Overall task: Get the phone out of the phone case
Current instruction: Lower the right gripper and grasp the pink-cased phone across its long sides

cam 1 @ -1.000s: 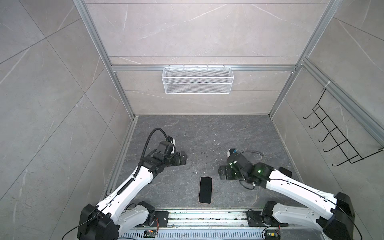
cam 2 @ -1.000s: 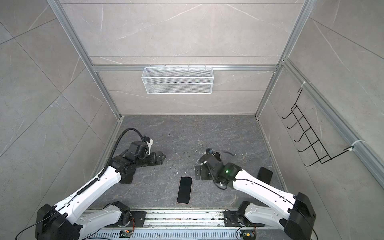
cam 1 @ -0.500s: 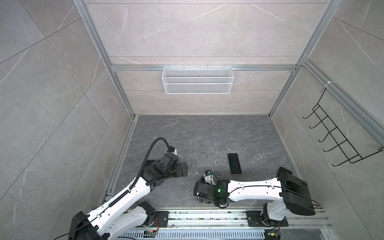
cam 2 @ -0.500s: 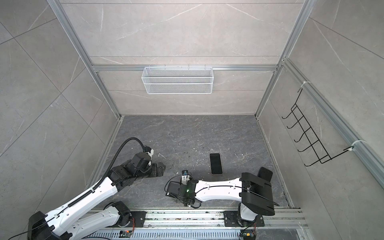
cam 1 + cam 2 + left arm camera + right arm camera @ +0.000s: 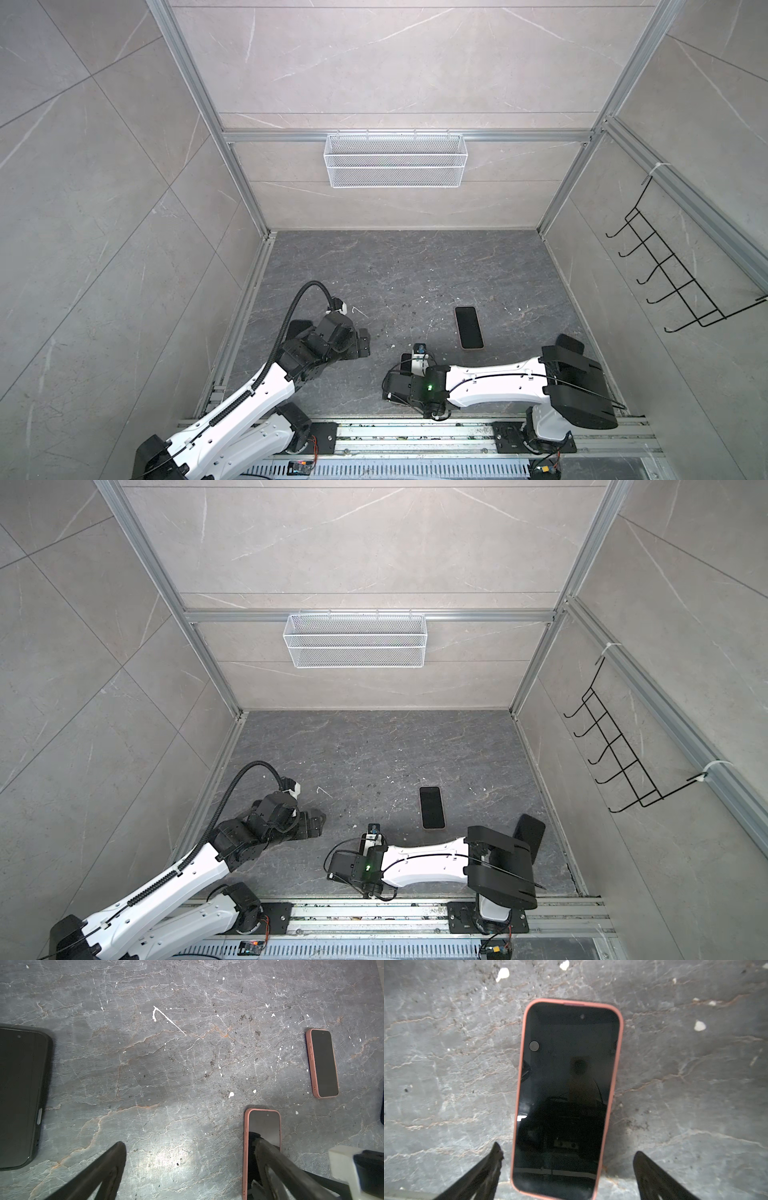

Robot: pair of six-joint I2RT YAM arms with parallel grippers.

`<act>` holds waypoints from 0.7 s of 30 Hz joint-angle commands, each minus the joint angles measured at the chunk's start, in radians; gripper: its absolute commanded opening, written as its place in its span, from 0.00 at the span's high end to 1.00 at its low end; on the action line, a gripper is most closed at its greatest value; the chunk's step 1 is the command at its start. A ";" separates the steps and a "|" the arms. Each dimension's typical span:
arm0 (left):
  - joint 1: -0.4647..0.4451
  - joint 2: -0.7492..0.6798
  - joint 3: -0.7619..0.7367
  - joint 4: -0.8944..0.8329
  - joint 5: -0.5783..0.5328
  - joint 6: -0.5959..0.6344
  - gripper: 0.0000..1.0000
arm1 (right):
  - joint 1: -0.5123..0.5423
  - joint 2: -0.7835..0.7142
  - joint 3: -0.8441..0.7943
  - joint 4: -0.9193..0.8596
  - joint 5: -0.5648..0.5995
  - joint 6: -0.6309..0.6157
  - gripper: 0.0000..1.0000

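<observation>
the right gripper (image 5: 566,1150) sits low over the dark stone table (image 5: 446,1064), jaws spread wide, with a black finger (image 5: 481,1174) on either side of the phone (image 5: 566,1084) and neither touching it. the phone lies flat, dark screen up, seated in its pink phone case (image 5: 550,1001). the left gripper (image 5: 188,1142) is spread wide too and holds nothing. in its wrist view one finger (image 5: 270,1167) crosses in front of a nearer pink-cased phone (image 5: 264,1124); i cannot tell whether they touch or whether this is the same phone. a farther pink-cased phone (image 5: 322,1064) lies beyond it, and a black-cased phone (image 5: 20,1095) lies on the other side. in both top views a lone dark-screened phone (image 5: 469,327) (image 5: 432,807) lies flat just beyond the right arm (image 5: 490,380).
</observation>
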 commanded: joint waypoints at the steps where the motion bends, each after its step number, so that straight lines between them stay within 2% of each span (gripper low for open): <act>1: -0.006 -0.012 -0.003 0.002 -0.019 -0.014 0.00 | 0.007 0.037 0.032 -0.012 0.018 0.020 0.00; 12: -0.012 -0.006 -0.018 0.029 -0.010 -0.031 0.01 | 0.007 0.094 0.058 -0.018 -0.012 0.000 0.01; 21: -0.020 -0.001 -0.030 0.057 0.003 -0.044 0.01 | 0.007 0.123 0.063 -0.038 -0.034 -0.027 0.12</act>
